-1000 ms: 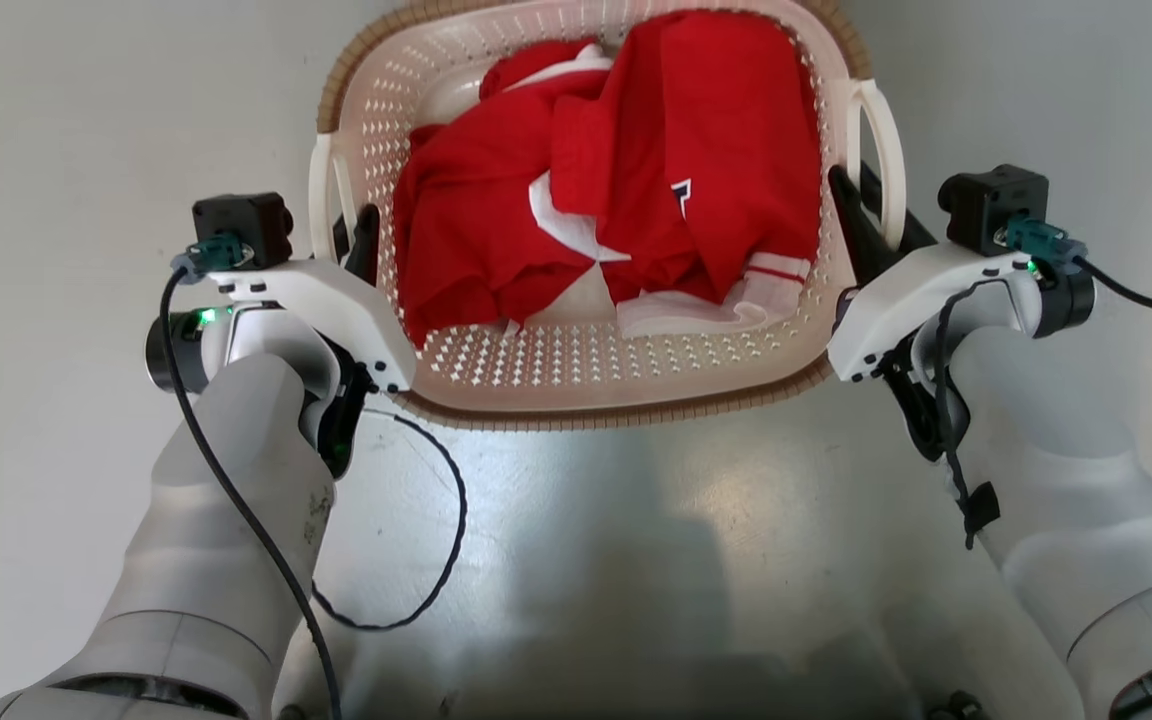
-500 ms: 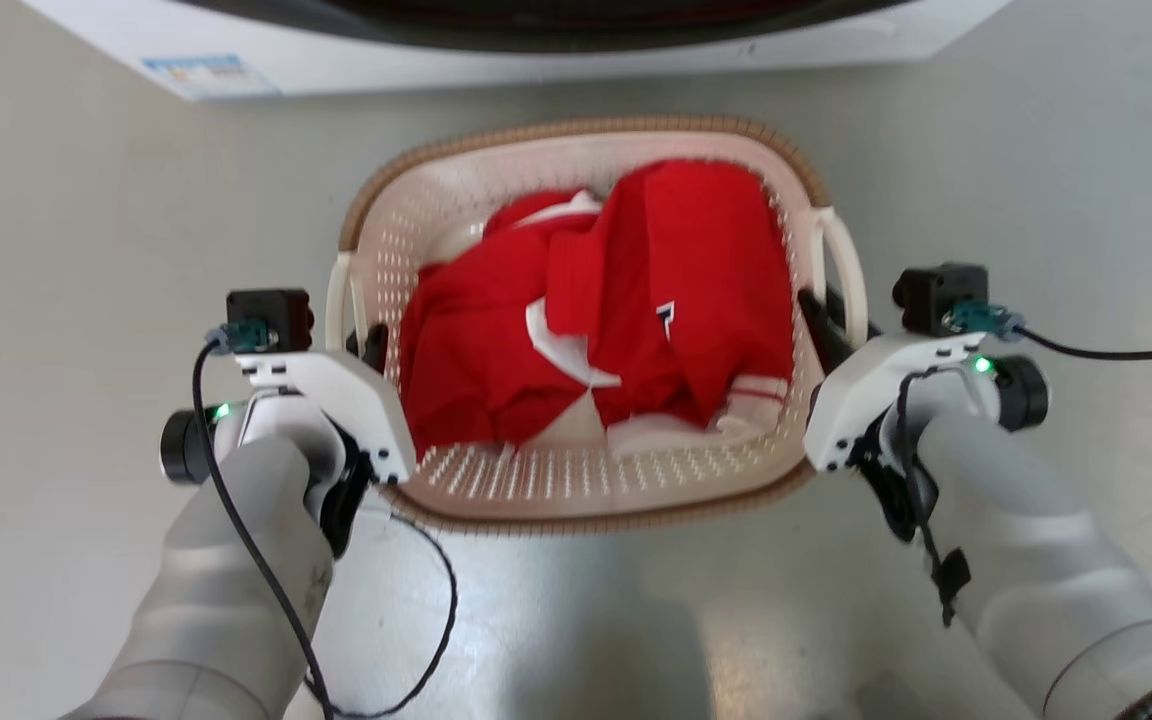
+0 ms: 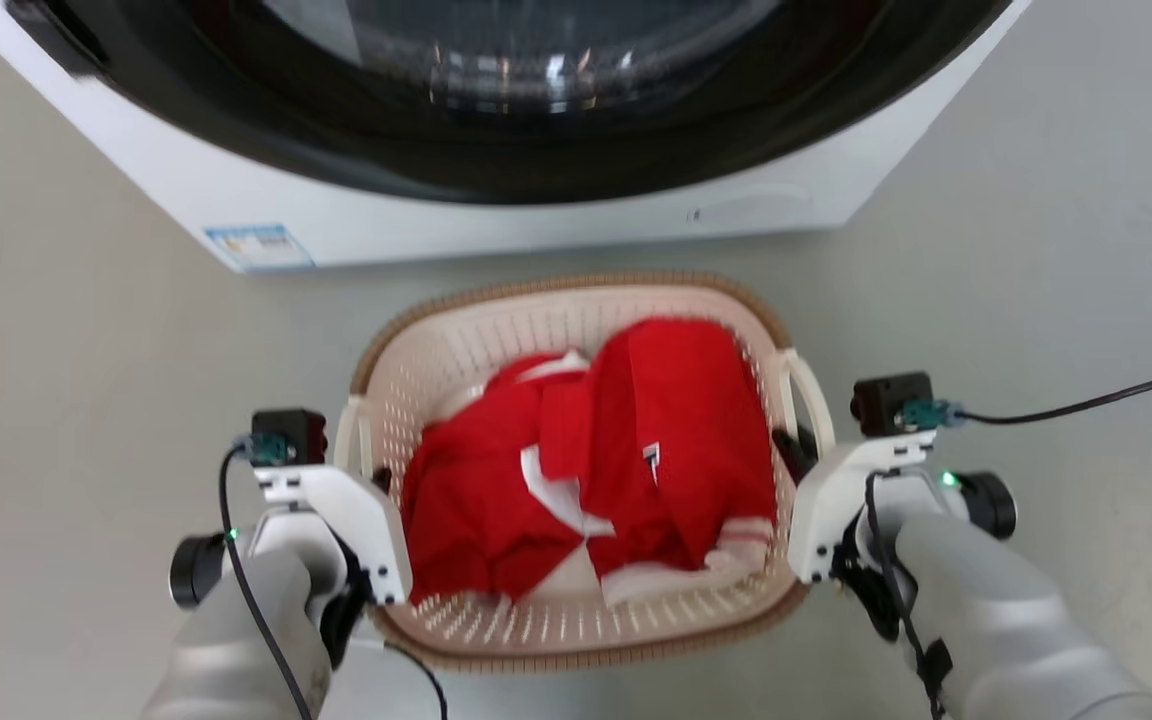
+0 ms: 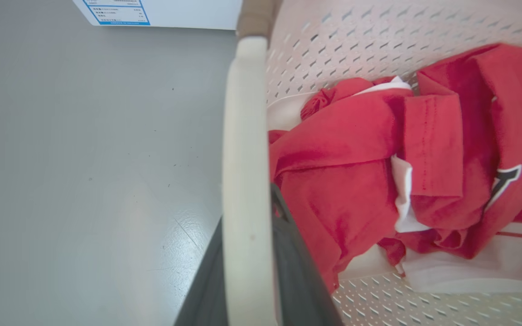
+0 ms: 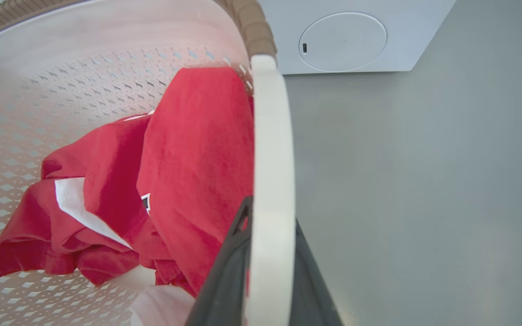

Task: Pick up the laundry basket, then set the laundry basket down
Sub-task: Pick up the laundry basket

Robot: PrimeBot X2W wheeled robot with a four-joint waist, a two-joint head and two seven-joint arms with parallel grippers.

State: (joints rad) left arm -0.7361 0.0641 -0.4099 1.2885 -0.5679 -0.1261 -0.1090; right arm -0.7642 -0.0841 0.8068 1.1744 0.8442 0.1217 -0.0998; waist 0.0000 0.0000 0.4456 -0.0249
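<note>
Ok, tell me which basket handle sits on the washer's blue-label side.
The handle in the left gripper, below the blue label; the other handle, in the right gripper, is by the round flap.

The oval cream laundry basket (image 3: 536, 330), perforated, brown-rimmed, with white loop handles left and right, is upright at near centre, holding red clothing (image 3: 681, 420).

1 laundry basket (image 3: 576, 625) with 2 white loop handles, the left handle (image 3: 346, 440) and the right handle (image 3: 816, 395). 1 washer (image 3: 496, 225) bearing 1 label (image 3: 258, 246). 2 grippers, the left gripper (image 3: 380, 478) and the right gripper (image 3: 794, 448). Red-and-white clothes (image 3: 586, 470) are too bunched together to count.
</note>
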